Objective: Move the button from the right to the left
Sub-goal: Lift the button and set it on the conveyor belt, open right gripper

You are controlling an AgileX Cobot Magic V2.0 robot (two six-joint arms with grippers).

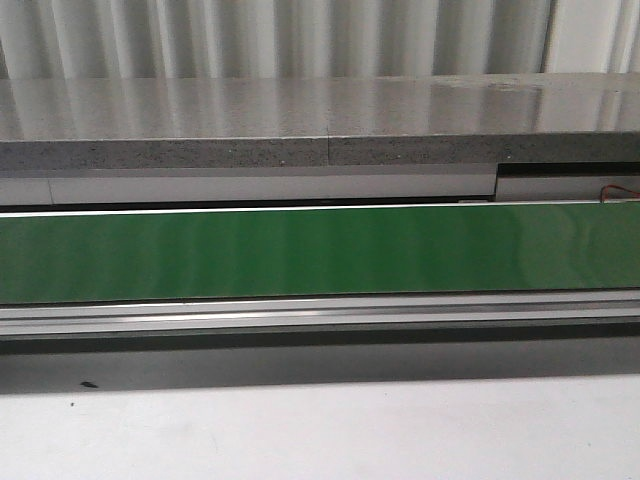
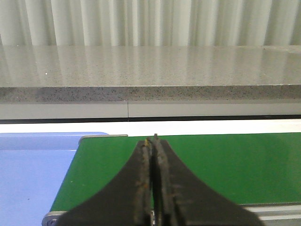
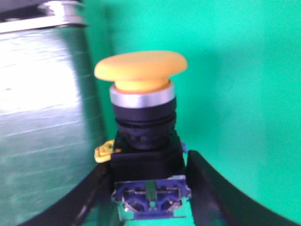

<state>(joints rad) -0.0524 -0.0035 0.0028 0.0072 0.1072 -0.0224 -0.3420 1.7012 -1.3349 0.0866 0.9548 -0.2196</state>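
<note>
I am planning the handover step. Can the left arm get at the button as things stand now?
Probably not yet. The button sits between the right gripper fingers, and neither the left wrist view nor the front view shows it. The left gripper is shut over the green belt.

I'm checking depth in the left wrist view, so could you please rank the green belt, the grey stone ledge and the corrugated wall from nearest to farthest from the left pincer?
1. Green belt: right below and ahead of the shut left pincer.
2. Grey stone ledge: beyond the belt's far edge, raised.
3. Corrugated wall: behind the ledge, farthest back.
</note>
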